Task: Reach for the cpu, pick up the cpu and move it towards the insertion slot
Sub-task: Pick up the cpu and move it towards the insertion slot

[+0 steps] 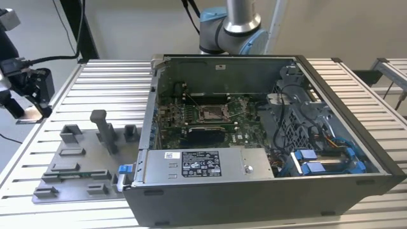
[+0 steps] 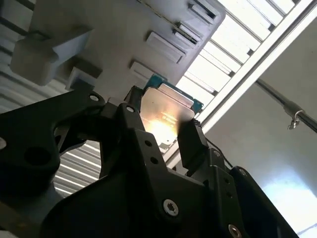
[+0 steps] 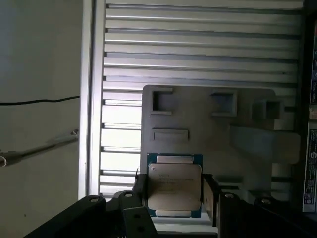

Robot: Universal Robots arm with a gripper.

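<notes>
First wrist view shows tool [image 3: 174, 194] clamped on cpu [image 3: 174, 179].

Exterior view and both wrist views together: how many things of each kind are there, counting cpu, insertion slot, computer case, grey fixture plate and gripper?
cpu: 1
insertion slot: 1
computer case: 1
grey fixture plate: 1
gripper, shut on the cpu: 1
Total: 5
</notes>
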